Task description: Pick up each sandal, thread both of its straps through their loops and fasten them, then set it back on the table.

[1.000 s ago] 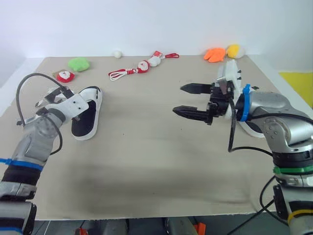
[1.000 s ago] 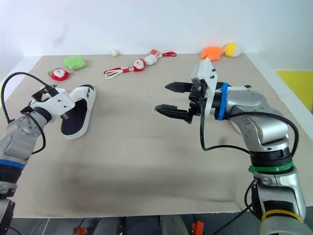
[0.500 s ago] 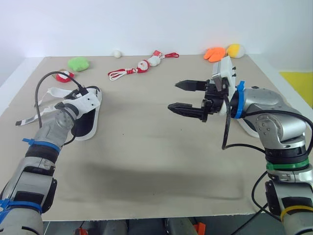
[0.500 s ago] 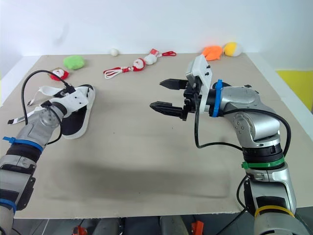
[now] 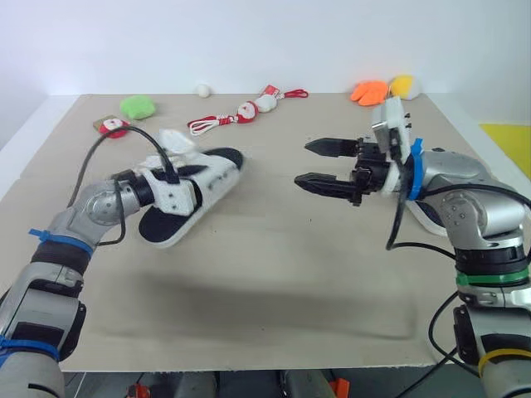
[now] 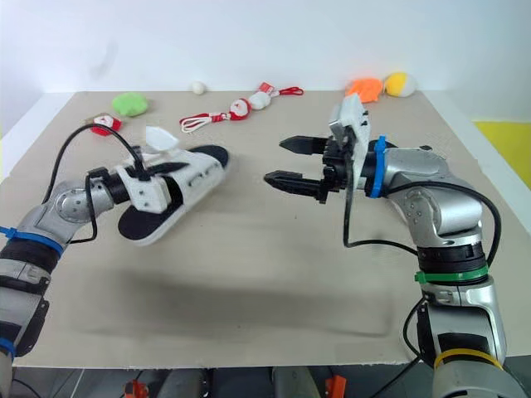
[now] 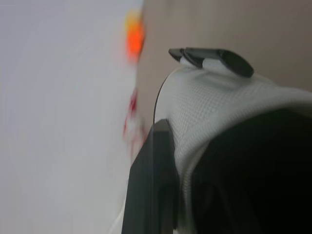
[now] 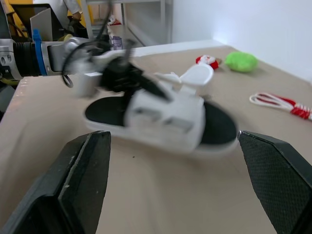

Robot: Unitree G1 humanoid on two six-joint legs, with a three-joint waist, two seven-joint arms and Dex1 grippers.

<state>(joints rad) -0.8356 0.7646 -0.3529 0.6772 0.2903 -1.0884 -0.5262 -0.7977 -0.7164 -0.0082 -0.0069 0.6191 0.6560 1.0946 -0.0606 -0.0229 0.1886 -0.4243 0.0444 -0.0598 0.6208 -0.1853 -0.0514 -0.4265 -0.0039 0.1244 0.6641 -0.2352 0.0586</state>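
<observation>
Within the left end effector (image 8: 140,83) sits a white mesh-strapped sandal (image 5: 217,172).

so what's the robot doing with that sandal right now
The left end effector is clamped on a white sandal, holding it tilted with the toe raised. The right end effector is open, pointing at the sandal with a gap between them. One strap sticks up, unfastened.

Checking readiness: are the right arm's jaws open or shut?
Open: the right gripper has its jaws spread wide, with nothing between them, pointing toward the sandal.
</observation>
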